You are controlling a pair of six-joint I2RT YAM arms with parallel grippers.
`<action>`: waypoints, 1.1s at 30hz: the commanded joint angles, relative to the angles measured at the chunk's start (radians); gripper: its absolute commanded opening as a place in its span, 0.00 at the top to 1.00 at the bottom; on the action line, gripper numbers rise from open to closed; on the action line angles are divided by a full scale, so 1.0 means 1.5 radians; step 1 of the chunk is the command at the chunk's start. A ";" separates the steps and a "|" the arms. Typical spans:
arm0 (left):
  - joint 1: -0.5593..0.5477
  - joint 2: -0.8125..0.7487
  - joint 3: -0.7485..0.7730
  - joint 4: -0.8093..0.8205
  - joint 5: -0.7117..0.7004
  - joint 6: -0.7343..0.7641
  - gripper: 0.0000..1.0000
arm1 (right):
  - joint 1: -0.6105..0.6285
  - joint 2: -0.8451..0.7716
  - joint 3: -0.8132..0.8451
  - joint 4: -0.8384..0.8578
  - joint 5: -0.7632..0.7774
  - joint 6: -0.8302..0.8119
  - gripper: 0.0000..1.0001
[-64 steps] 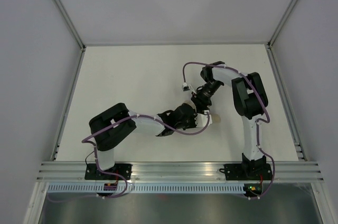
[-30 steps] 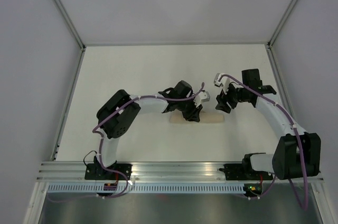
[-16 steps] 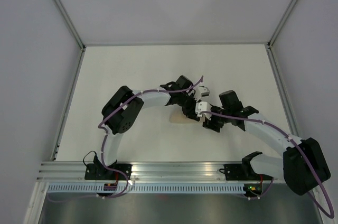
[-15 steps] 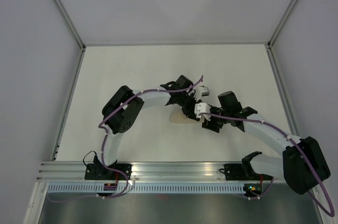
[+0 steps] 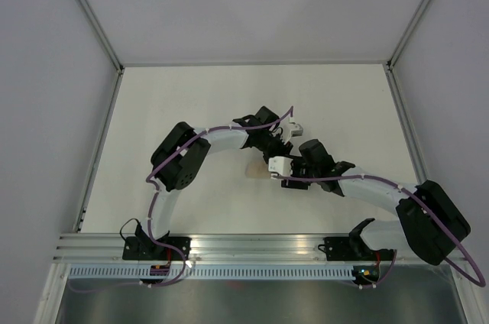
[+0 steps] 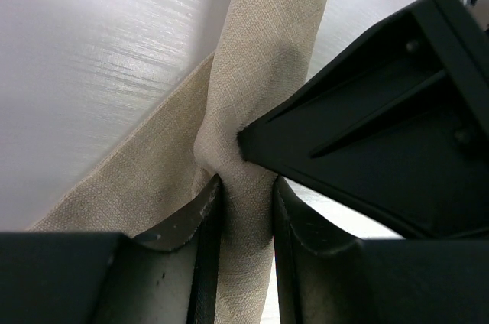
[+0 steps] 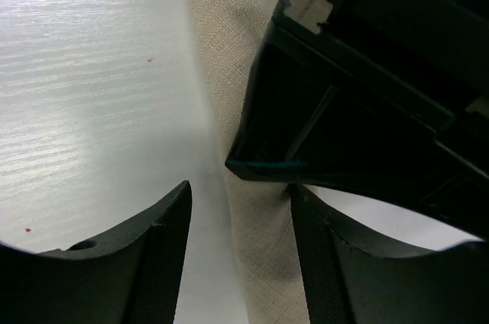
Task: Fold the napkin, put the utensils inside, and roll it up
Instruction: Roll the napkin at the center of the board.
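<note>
Reaching farther left than a second ago, the right gripper (image 7: 238, 194) is now hanging over the right part of the rolled napkin (image 5: 254, 170), so only the roll's left end is showing from above. Its jaws are standing spread, straddling the beige cloth without squeezing it. The left gripper (image 6: 244, 194) is coming down from the far side and pinching the roll between its jaws, the cloth bunching at the pinch while a loose flap is lying flat beside it. Both grippers are crowding just beside each other. The napkin is lying on the white table (image 5: 176, 102), near its middle.
</note>
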 commanded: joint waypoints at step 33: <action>0.086 -0.071 -0.048 -0.036 -0.040 -0.109 0.53 | 0.001 0.099 0.005 -0.016 0.022 -0.026 0.89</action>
